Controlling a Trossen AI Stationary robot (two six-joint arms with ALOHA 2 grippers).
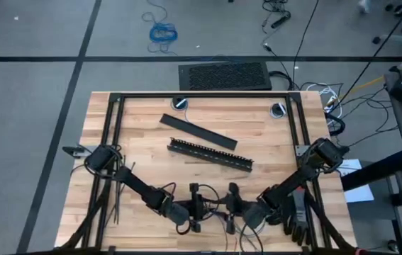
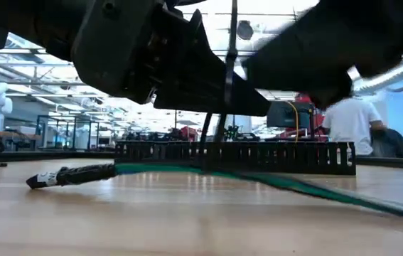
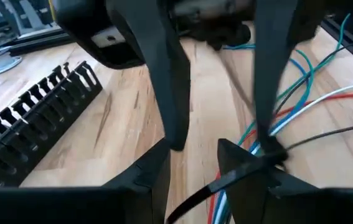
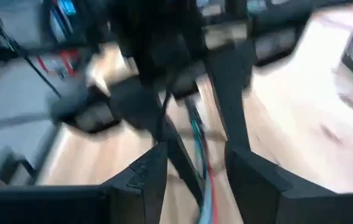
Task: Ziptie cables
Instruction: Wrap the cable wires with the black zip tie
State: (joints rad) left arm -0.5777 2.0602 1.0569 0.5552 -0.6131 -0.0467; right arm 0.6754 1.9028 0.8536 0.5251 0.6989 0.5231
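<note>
The left claw [image 1: 199,210] and the right claw [image 1: 230,207] are seen close together, facing each other over the near edge of the tabletop [image 1: 144,142]. Between the spread fingers [image 3: 251,180] of the left claw, the cables [image 3: 301,109] are seen lying on the wood, with a ziptie [image 3: 201,196] crossing them; whether anything is gripped cannot be told. The right claw's fingers [image 4: 251,180] are parted, with the cables [image 4: 202,168] running between them. Beyond both claws lies the black slotted bar [image 1: 210,154].
</note>
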